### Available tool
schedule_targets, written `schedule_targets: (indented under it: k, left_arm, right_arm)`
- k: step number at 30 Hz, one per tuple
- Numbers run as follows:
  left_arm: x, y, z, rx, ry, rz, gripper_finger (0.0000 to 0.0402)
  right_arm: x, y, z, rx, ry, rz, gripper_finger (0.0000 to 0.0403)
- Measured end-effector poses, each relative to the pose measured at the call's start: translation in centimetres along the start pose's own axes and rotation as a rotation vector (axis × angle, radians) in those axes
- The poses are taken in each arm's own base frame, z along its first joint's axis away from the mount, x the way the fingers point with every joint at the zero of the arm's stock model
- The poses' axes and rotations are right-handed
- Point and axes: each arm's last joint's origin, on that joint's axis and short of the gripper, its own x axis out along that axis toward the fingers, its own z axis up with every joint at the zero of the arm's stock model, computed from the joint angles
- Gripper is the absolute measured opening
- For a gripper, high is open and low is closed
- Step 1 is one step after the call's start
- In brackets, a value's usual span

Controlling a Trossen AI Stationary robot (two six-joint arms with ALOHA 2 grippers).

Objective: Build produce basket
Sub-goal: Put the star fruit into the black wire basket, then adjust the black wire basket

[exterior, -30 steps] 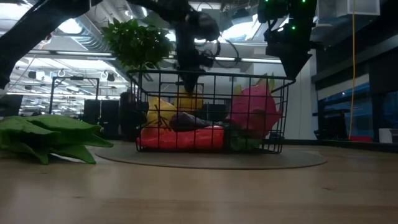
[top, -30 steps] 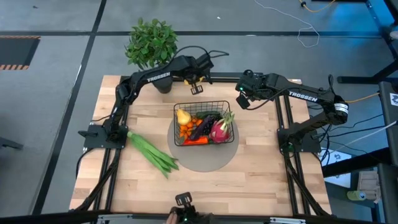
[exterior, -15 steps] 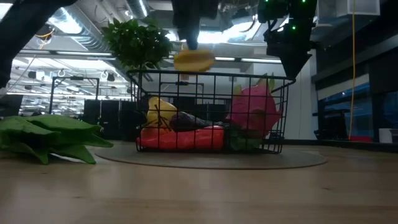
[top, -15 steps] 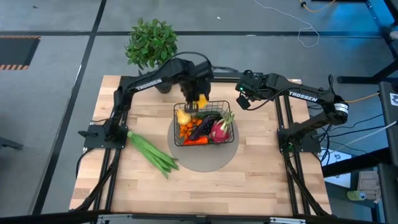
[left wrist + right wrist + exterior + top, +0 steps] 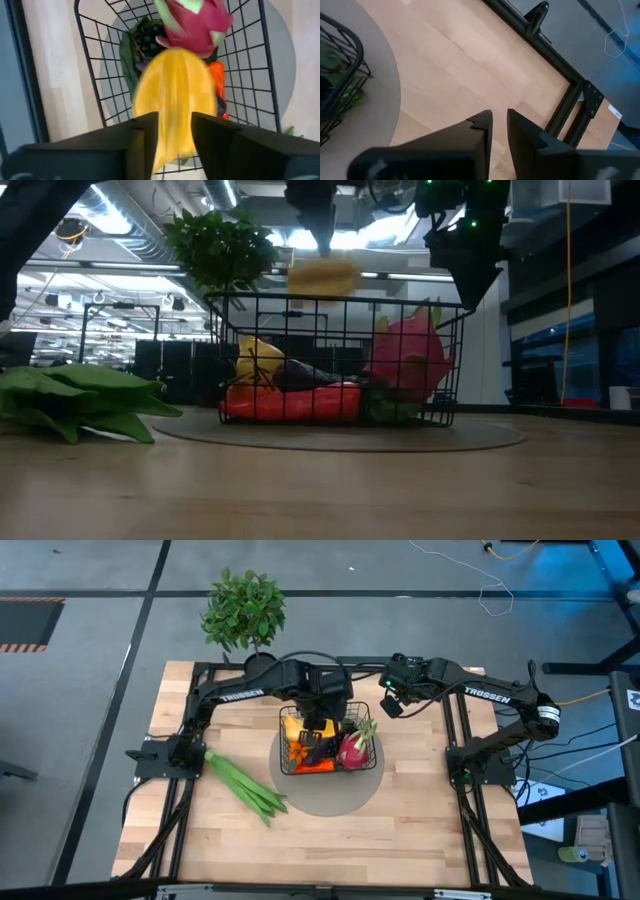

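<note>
The black wire basket (image 5: pixel 282 745) stands on a grey round mat at the table's middle. It holds a yellow pear (image 5: pixel 258 360), a pink dragon fruit (image 5: pixel 405 355), dark grapes (image 5: pixel 147 37) and red and orange pieces. My left gripper (image 5: pixel 320 718) hangs over the basket, letting go of a yellow pepper (image 5: pixel 320 277) just above the rim. Long green stalks (image 5: pixel 245 788) lie flat on the table left of the basket. My right gripper (image 5: pixel 388 702) hovers slightly open and empty past the basket's far right corner. My left gripper releases the yellow pepper's upper end (image 5: pixel 172 135) from between its two fingers (image 5: pixel 142 135). The fingers come from above and point down. The pepper falls below them, still clear of the basket's rim and of the produce inside.
A leafy potted plant (image 5: pixel 243 608) stands at the table's far left edge. The grey mat (image 5: pixel 330 795) lies under the basket. Bare wood lies on the near half of the table and to the right of the basket (image 5: pixel 430 790).
My left gripper has carried the yellow pepper from beyond the basket's far side toward the near edge, rising as it went. It now hangs over the basket's middle, with the pepper above the rim.
</note>
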Motion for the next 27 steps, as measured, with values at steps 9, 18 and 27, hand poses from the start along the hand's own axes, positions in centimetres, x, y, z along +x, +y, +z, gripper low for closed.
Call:
schedule_targets:
  k: [9,18,27]
  left_arm:
    - [-0.2,-0.4,-1.5,-0.145,0.153,-0.033,0.014]
    - [-3.9,-3.2,-1.8,-0.214,0.044,-0.25,0.0135]
    - [-4.3,-9.7,-3.5,-0.049,0.132,-0.359,0.0135]
  right_arm:
    - [0.0,0.0,-0.1,-0.003,0.007,-0.001,0.0051]
    - [0.0,-0.1,-0.2,-0.008,0.022,0.003,0.0051]
    - [0.0,-0.1,-0.3,-0.009,0.037,0.007,0.0051]
